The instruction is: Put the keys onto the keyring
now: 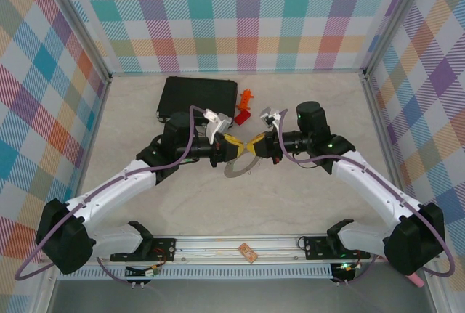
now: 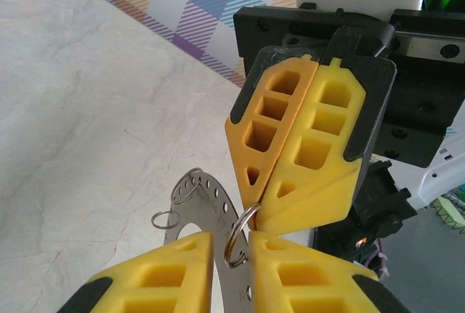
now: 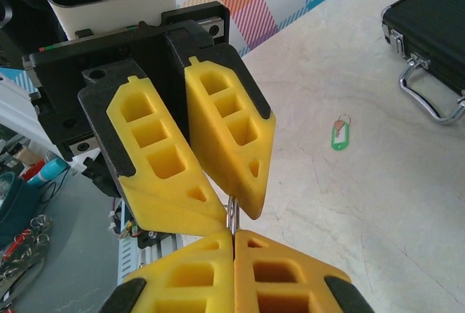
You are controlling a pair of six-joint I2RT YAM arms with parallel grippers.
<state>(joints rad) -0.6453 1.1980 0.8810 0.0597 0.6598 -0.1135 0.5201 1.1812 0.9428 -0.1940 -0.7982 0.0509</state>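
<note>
Yellow right gripper [image 2: 256, 208] pinching small wire loop [image 2: 240, 233], left gripper [image 2: 231, 246] narrowly parted, grip unclear, over keyring [image 2: 207, 200].

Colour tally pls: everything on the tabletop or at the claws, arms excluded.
Black case: 1
Red plastic piece: 1
Orange plastic piece: 1
Green key tag: 1
Grey keyring: 1
Total: 5
</note>
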